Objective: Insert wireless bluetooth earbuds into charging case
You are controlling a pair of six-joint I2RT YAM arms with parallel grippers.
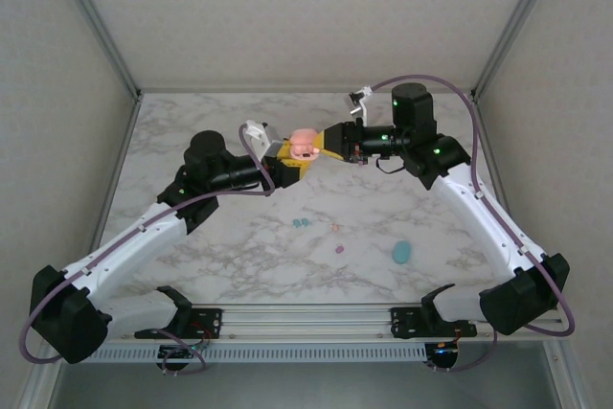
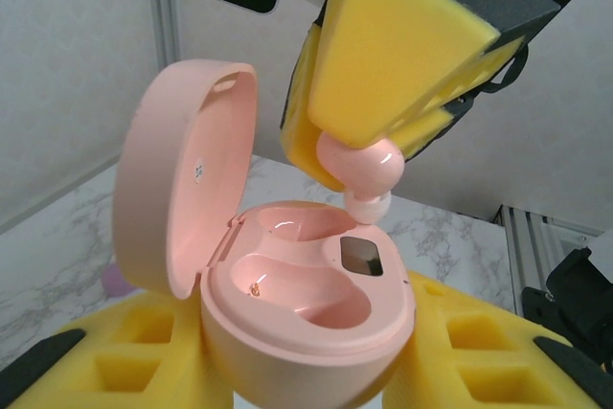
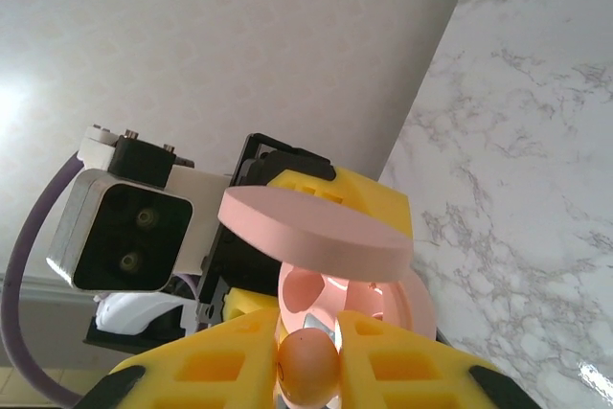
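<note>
Above the middle of the table, my left gripper [image 1: 287, 158] is shut on the base of a peach-pink charging case [image 2: 306, 313]. Its yellow pads press both sides of the case. The lid [image 2: 182, 179] stands open to the left, and both sockets are empty. My right gripper [image 1: 329, 145] is shut on a peach-pink earbud [image 2: 362, 171]. The earbud hangs tip down just above the far socket, beside the small dark window. In the right wrist view the earbud [image 3: 308, 366] sits pinched between the yellow pads, with the open case [image 3: 330, 294] right behind it.
On the marble table [image 1: 211, 237] in front of the arms lie teal earbuds [image 1: 301, 223], a small peach piece [image 1: 335, 228] and a purple earbud [image 1: 339, 249]. A teal oval case [image 1: 401, 253] lies to the right. Metal frame posts and walls enclose the table.
</note>
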